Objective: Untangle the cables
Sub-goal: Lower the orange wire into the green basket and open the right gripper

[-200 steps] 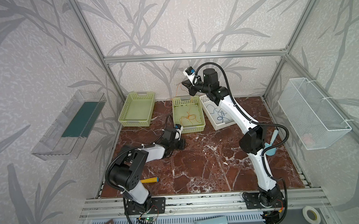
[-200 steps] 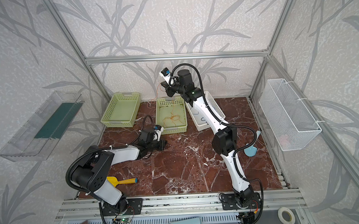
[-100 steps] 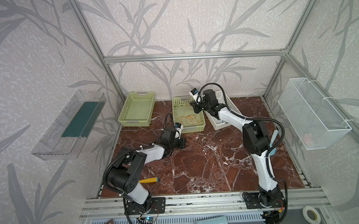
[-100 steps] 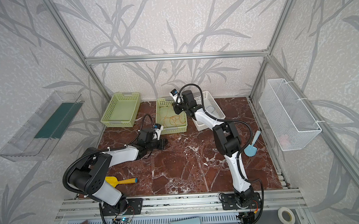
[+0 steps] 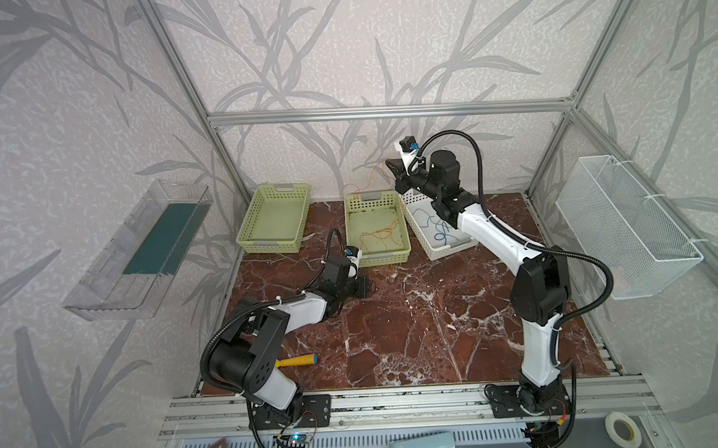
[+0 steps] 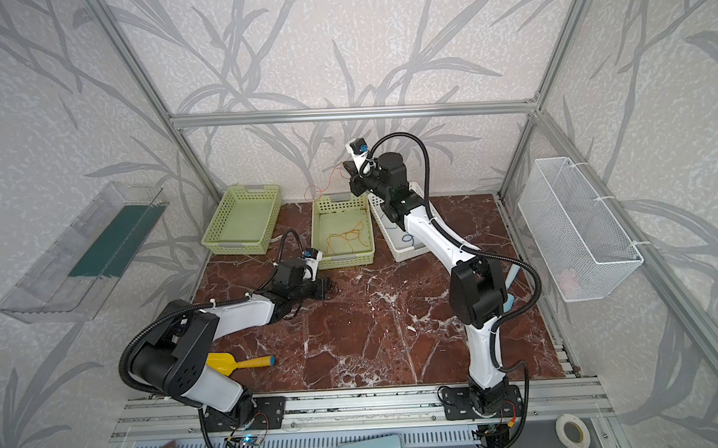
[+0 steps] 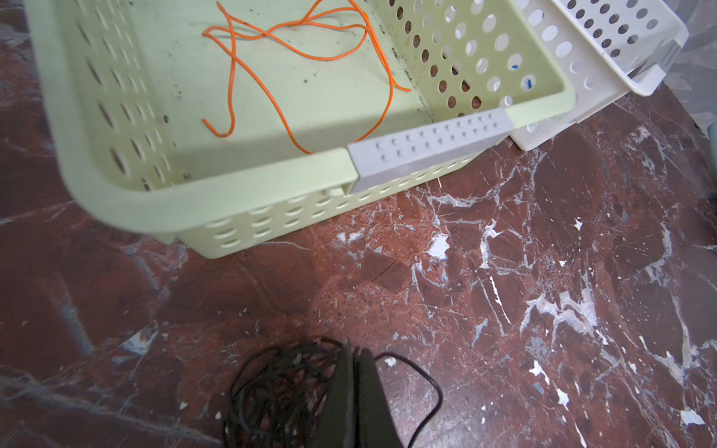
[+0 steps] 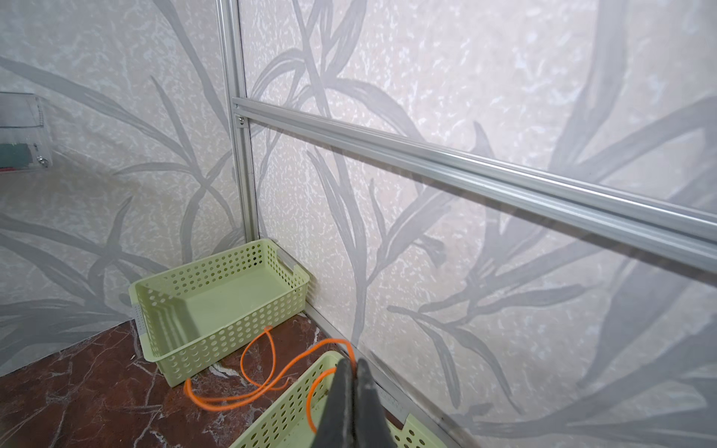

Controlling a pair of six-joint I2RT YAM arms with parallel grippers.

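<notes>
My left gripper (image 5: 362,284) (image 7: 355,351) rests low on the marble table, shut on a tangled bundle of dark cables (image 7: 271,391); one dark loop (image 7: 430,384) trails beside the fingers. My right gripper (image 5: 389,164) (image 8: 352,362) is raised over the far end of the middle green basket (image 5: 386,258), shut on an orange cable (image 5: 370,181) (image 8: 267,382) that hangs in loops towards the back wall. More orange cables (image 5: 380,234) (image 7: 271,38) lie inside that basket. Blue cables (image 5: 441,229) lie in the white basket (image 5: 450,252).
An empty green basket (image 5: 274,218) (image 8: 217,294) stands at the back left. A yellow scoop (image 6: 238,363) lies near the left arm's base. A wire basket (image 5: 623,222) hangs on the right wall and a clear shelf (image 5: 137,247) on the left wall.
The right gripper dipped down to the middle green basket half a second ago and has risen again, now with an orange cable hanging from it. The left arm has barely moved.
</notes>
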